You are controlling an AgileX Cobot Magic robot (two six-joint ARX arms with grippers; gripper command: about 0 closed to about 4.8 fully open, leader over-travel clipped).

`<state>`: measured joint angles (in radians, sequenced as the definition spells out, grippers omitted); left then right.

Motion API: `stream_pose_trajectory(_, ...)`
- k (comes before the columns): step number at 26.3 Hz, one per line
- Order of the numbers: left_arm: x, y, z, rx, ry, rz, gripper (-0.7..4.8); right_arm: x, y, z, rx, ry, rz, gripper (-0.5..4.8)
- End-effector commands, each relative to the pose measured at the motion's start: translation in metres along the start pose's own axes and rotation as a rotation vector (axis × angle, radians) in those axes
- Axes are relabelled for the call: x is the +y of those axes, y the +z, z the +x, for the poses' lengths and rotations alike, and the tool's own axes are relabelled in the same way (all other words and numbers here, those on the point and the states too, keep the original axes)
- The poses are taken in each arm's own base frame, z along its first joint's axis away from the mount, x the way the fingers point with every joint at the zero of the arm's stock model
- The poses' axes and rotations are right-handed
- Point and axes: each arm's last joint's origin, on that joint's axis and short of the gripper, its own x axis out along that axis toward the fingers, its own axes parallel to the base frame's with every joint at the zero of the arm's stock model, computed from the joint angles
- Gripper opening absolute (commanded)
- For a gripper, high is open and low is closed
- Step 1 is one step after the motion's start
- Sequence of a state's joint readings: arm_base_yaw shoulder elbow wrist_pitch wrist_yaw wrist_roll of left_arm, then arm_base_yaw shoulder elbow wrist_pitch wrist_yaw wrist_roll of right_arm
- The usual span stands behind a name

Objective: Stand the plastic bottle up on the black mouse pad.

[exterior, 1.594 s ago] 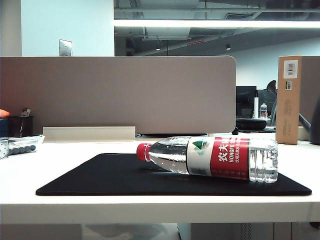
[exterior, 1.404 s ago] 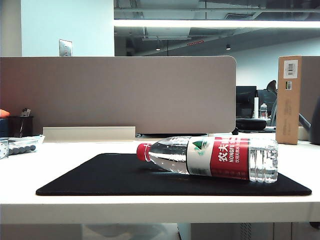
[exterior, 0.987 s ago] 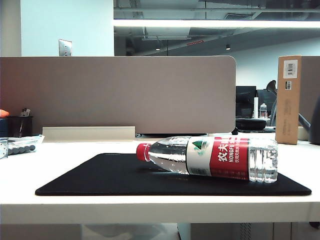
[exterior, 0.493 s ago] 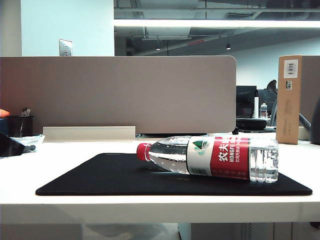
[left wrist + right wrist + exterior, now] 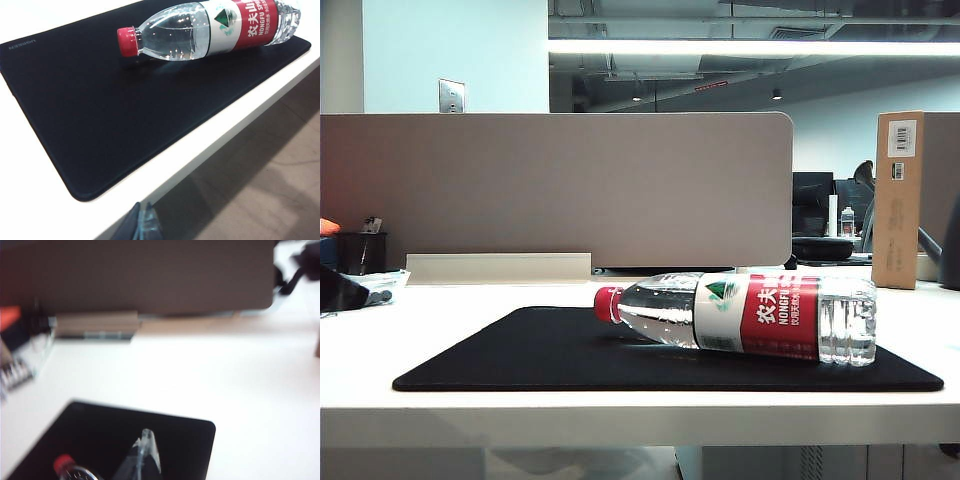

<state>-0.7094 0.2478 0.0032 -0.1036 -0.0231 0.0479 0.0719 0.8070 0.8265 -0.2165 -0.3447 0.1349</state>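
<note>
Plastic bottle lies on side on black mouse pad, red cap toward left, ungrasped. Right gripper closed, empty, above pad near cap. Left gripper closed, off table edge. Grasping, uprighting remain.

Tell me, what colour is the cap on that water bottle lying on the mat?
Red. The cap of the plastic bottle shows best in the left wrist view.

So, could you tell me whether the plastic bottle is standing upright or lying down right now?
Lying down. The plastic bottle rests on its side on the black mouse pad, red cap pointing left in the exterior view.
</note>
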Motion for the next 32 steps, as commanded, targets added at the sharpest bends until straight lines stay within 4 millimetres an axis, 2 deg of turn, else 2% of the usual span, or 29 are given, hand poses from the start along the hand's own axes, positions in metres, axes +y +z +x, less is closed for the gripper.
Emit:
stream_pose_trajectory(1, 0.000, 0.002, 0.000, -0.012, -0.001, -0.003, -0.04, 0.008, 0.008, 0.041, 0.185, 0.095, -0.134, -0.05)
stream_pose_trajectory(2, 0.000, 0.002, 0.000, -0.013, 0.000, -0.003, -0.04, 0.011, 0.009, 0.053, 0.231, 0.117, -0.164, -0.04)
stream_pose_trajectory(3, 0.000, 0.002, 0.000, -0.013, 0.000, -0.003, -0.04, 0.015, 0.008, 0.078, 0.319, 0.145, -0.207, 0.11)
stream_pose_trajectory(7, 0.000, 0.003, -0.001, -0.016, 0.000, -0.003, -0.04, 0.036, -0.004, 0.140, 0.497, 0.259, -0.254, 1.23)
stream_pose_trajectory(9, 0.000, 0.002, -0.001, -0.015, 0.001, -0.004, -0.04, 0.046, -0.012, 0.159, 0.555, 0.332, -0.289, 2.36)
stream_pose_trajectory(11, 0.001, 0.003, -0.001, -0.017, 0.006, -0.005, -0.04, 0.058, -0.020, 0.177, 0.606, 0.411, -0.348, 4.39)
stream_pose_trajectory(12, 0.001, 0.003, -0.001, -0.019, 0.010, -0.007, -0.04, 0.065, -0.024, 0.184, 0.626, 0.429, -0.372, 4.79)
stream_pose_trajectory(14, 0.003, 0.004, -0.002, -0.038, 0.024, -0.012, -0.04, 0.079, -0.038, 0.205, 0.687, 0.441, -0.424, 4.79)
stream_pose_trajectory(18, 0.003, 0.006, -0.004, -0.066, 0.029, -0.013, -0.04, 0.091, -0.060, 0.225, 0.773, 0.457, -0.466, 4.79)
stream_pose_trajectory(19, 0.003, 0.006, -0.004, -0.069, 0.029, -0.013, -0.04, 0.094, -0.071, 0.231, 0.826, 0.467, -0.463, 4.79)
stream_pose_trajectory(23, 0.003, 0.006, -0.004, -0.071, 0.028, -0.013, -0.04, 0.094, -0.099, 0.245, 0.952, 0.436, -0.521, 4.79)
stream_pose_trajectory(28, 0.003, 0.006, -0.004, -0.071, 0.028, -0.013, -0.04, 0.093, -0.123, 0.253, 1.044, 0.418, -0.553, 4.79)
stream_pose_trajectory(29, 0.003, 0.006, -0.004, -0.071, 0.028, -0.013, -0.04, 0.093, -0.126, 0.254, 1.051, 0.419, -0.552, 4.36)
stream_pose_trajectory(30, 0.003, 0.006, -0.004, -0.071, 0.028, -0.013, -0.04, 0.093, -0.127, 0.254, 1.056, 0.420, -0.552, 3.54)
stream_pose_trajectory(31, 0.003, 0.006, -0.004, -0.071, 0.028, -0.013, -0.04, 0.093, -0.127, 0.255, 1.052, 0.419, -0.551, 1.96)
stream_pose_trajectory(32, 0.003, 0.006, -0.004, -0.071, 0.028, -0.013, -0.04, 0.093, -0.125, 0.255, 1.046, 0.419, -0.543, 0.80)
